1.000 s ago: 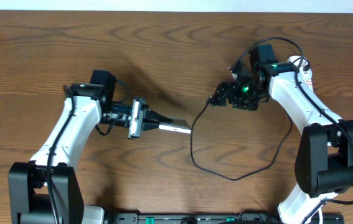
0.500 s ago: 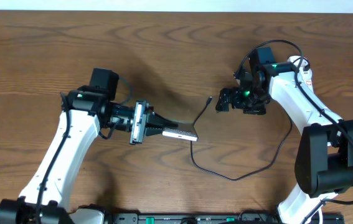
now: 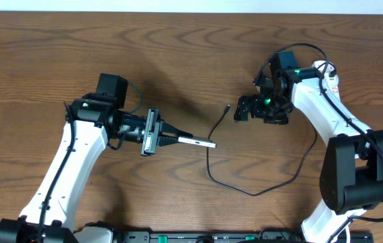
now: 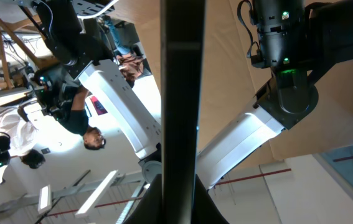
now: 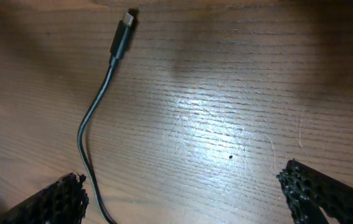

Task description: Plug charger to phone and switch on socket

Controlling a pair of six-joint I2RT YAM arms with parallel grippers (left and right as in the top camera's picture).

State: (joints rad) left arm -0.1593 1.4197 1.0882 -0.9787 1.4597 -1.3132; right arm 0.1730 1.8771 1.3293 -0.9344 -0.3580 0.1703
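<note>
Table [image 3: 177, 54]: mid-brown wood with wavy darker grain; a pale glare patch shows in the right wrist view. Charger [image 5: 95, 106]: plain black, cable and plug alike. Phone [image 3: 194, 142]: edge-on, a thin silver-white line from overhead. Arms [image 3: 76, 155]: white shells, black joints. Green light [image 3: 267, 101] on the right one. Right gripper [image 3: 242, 110]: black, pads [image 5: 325, 193] dotted.

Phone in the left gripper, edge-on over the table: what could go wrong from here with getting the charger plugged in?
1. The left gripper clamps the thin flat phone by one end only, so a push from the plug might pivot it or make it slip.
2. The small black plug of the thin black charger cable lies flat on the wooden table; the open right gripper may nudge it away.
3. The cable's loop near the phone's free end might snag.
</note>
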